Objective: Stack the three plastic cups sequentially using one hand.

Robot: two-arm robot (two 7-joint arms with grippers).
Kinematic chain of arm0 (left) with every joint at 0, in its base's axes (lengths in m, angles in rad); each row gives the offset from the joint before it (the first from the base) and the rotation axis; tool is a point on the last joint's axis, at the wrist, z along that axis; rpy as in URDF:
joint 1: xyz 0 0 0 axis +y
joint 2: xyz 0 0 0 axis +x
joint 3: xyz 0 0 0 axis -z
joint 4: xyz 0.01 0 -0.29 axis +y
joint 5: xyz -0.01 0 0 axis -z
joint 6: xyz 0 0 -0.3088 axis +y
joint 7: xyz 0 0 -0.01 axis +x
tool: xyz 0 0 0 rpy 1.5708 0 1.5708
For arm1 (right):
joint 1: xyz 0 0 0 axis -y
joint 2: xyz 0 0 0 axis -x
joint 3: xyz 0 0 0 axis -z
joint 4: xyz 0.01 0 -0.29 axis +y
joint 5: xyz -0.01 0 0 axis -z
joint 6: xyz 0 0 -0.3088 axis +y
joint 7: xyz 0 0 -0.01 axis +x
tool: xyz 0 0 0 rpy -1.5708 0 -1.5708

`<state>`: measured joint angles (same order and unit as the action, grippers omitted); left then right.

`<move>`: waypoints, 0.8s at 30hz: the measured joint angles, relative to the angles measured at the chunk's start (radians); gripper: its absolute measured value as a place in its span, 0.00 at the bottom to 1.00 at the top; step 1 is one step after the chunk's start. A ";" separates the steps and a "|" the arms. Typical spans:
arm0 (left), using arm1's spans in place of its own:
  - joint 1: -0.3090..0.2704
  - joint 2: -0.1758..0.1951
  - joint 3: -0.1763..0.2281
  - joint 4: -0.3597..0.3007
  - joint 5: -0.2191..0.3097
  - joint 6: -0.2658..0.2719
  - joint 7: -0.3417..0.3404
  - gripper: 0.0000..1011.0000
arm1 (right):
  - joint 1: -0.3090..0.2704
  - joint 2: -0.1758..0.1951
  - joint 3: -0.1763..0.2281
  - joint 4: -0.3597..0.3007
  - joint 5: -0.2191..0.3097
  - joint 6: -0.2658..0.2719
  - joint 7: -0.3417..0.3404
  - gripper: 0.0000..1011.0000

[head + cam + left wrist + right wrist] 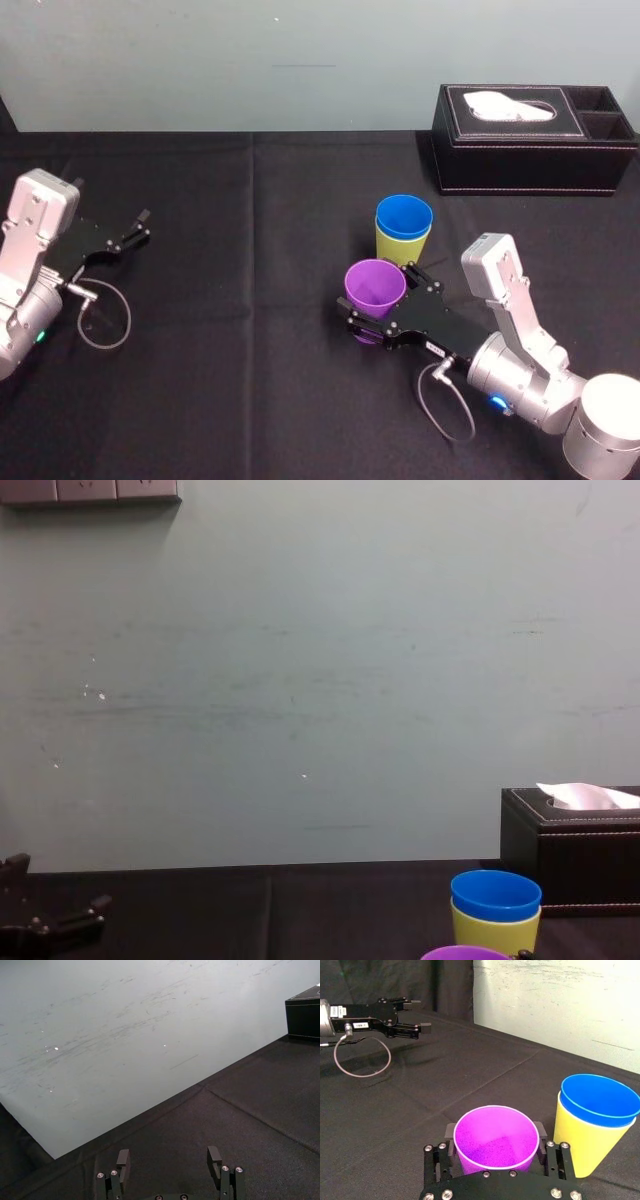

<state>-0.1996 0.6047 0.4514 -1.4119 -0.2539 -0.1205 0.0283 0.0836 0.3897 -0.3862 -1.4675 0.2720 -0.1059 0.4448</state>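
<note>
One purple cup sits between the jaws of the right end effector, clearest from its wrist; left end effector idles spread.

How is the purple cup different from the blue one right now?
The purple cup is between the jaws of the right gripper; the blue cup is free of it. The blue cup sits nested inside the yellow-green cup, while the purple cup is on its own. Both are upright, open end up, alike in shape.
</note>
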 joint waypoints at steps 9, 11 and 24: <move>0.000 0.000 0.000 0.000 0.000 0.000 0.000 1.00 | -0.001 0.001 0.001 -0.002 0.001 -0.001 0.001 0.77; 0.000 0.000 0.000 0.000 0.000 0.000 0.000 1.00 | -0.001 0.001 0.001 -0.002 0.001 -0.001 0.001 0.77; 0.000 0.000 0.000 0.000 0.000 0.000 0.000 1.00 | -0.029 0.029 0.022 -0.094 -0.006 0.039 -0.012 0.74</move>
<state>-0.1995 0.6047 0.4513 -1.4120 -0.2539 -0.1205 0.0283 0.0547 0.4188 -0.3639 -1.5616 0.2664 -0.0666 0.4327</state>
